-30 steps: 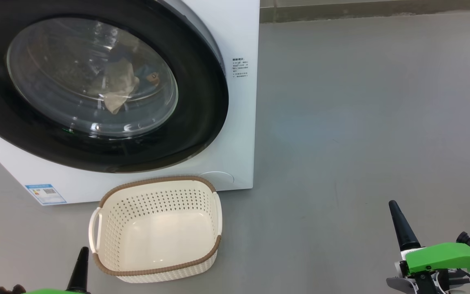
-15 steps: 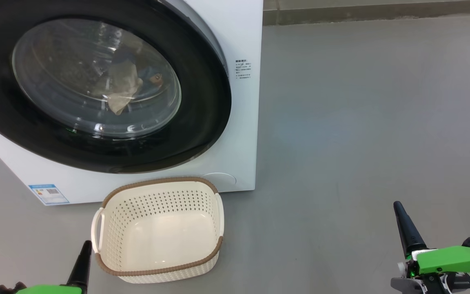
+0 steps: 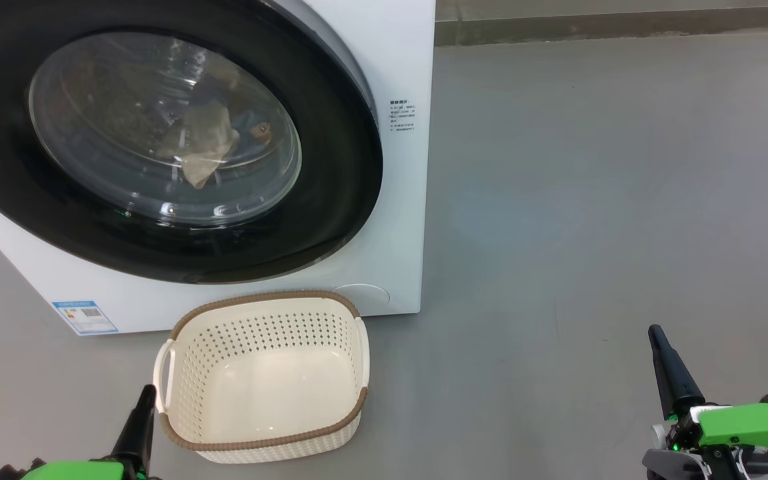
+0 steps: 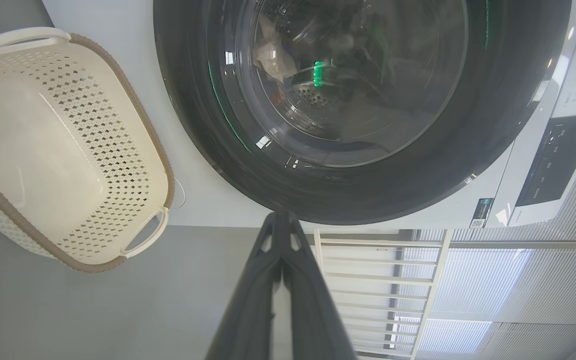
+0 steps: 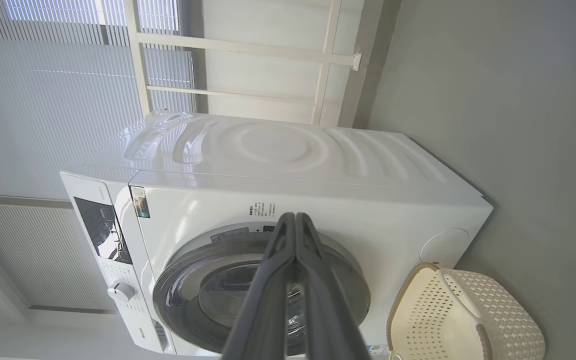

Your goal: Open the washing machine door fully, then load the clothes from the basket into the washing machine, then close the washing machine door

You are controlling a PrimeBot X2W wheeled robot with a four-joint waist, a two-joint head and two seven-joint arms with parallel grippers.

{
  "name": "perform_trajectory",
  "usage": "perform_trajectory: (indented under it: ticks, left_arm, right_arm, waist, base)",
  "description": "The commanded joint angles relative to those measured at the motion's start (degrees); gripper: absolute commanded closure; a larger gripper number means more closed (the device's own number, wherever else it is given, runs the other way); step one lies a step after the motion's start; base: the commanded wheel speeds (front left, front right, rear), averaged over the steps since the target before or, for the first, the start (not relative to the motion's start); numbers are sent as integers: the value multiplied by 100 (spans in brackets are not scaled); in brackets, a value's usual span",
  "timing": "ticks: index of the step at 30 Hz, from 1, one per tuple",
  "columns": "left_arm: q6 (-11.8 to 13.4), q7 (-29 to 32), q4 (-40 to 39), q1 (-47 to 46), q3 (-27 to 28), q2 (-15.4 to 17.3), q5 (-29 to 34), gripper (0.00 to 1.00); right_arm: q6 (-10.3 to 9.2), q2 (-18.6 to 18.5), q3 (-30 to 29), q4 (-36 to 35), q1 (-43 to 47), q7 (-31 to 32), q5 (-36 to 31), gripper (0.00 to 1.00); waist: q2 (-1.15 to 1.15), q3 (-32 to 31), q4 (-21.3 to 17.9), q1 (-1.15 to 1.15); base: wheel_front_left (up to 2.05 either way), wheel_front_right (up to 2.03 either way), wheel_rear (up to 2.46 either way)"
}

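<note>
Standing on a grey floor [image 3: 591, 200], the white washing machine [image 3: 397, 200] has its big round door [image 3: 331, 167] slightly ajar. The door's glossy black rim rings a bulging glass window. Through that glass the clothes [image 3: 201, 143] lie inside the machine's drum: a cream garment in front and a bit of blue with orange behind it. The cream basket [image 3: 264, 441], with a brown woven rim and perforated sides, sits upright on the floor just in front of the machine, below the door; from the head camera it is not clear whether it touches the machine. A small blue label [image 3: 85, 317] marks the machine's lower front corner.

The left gripper [image 3: 147, 397] hovers in front of the machine, just beside the basket's handle, its two dark fingers clenched together on nothing. The right gripper [image 3: 657, 337] is farther out, well clear of the machine's side, fingers likewise pressed together and holding nothing. Both point towards the machine.
</note>
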Motion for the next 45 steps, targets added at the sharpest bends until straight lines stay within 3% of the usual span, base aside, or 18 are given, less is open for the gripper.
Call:
perform_trajectory:
  ticks: [1, 7, 45]
  left_arm:
    - [-15, 50, -181, -278, 197, 65, -119, 100]
    - [-15, 144, -201, -311, 217, 50, -440, 100]
    - [-15, 143, -201, -311, 215, 50, -442, 100]
  right_arm:
    - [9, -1, 78, -193, 0, 59, 155, 100]
    - [9, 14, 34, -257, 28, 154, 470, 100]
    - [9, 14, 35, -257, 28, 152, 471, 100]
  waist:
    - [0, -3, 3, 0]
    - [0, -18, 22, 0]
    - [0, -18, 22, 0]
  base:
    - [0, 0, 0]
    - [0, 0, 0]
    - [0, 0, 0]
